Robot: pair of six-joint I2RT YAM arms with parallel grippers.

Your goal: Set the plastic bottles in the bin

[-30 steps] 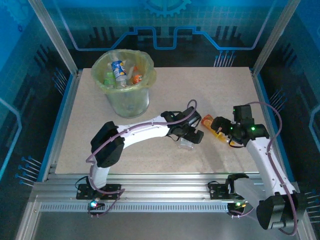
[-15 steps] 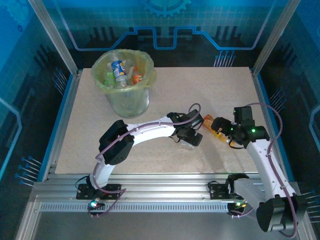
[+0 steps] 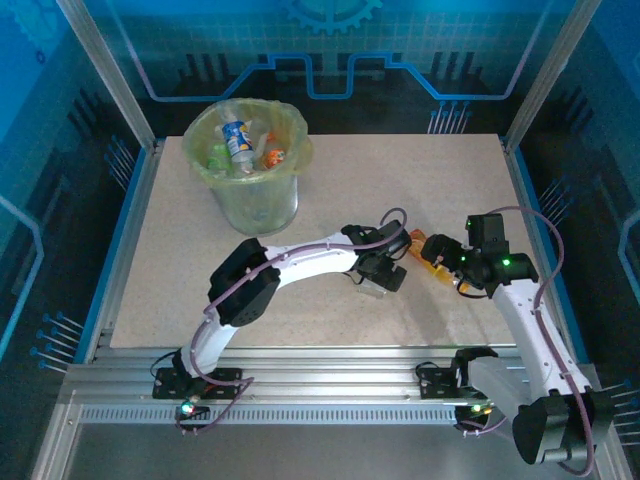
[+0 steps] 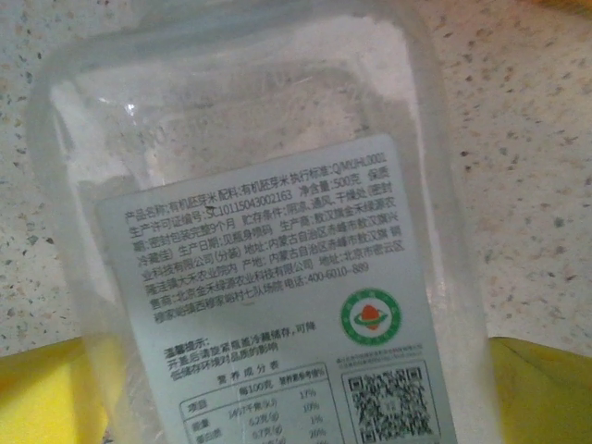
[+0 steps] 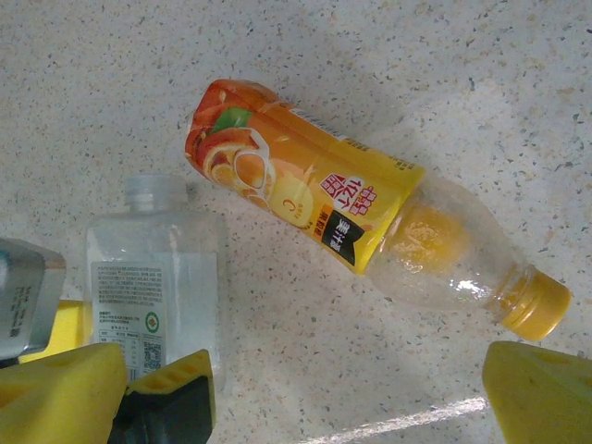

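A clear square bottle [image 4: 259, 157] with a white printed label lies on the table between the yellow pads [image 4: 46, 398] of my left gripper [image 4: 296, 407]. That gripper stands open and straddles the bottle [image 3: 372, 292] from above. An orange-labelled juice bottle [image 5: 314, 199] with a yellow cap lies just ahead of my right gripper [image 5: 305, 407], which is open over bare table. The clear bottle [image 5: 153, 277] lies to its left. The bin [image 3: 250, 195] stands at the back left with several bottles [image 3: 238, 142] inside its yellow-green liner.
The two grippers [image 3: 378, 280] [image 3: 437, 258] work close together right of centre, with the orange bottle [image 3: 415, 241] between them. Metal frame posts [image 3: 110, 75] rise at the table's back corners. Open speckled tabletop [image 3: 200, 250] stretches between the bin and the arms.
My left arm has stretched a little further right and settled over the clear bottle. The right arm and the orange bottle have hardly moved.
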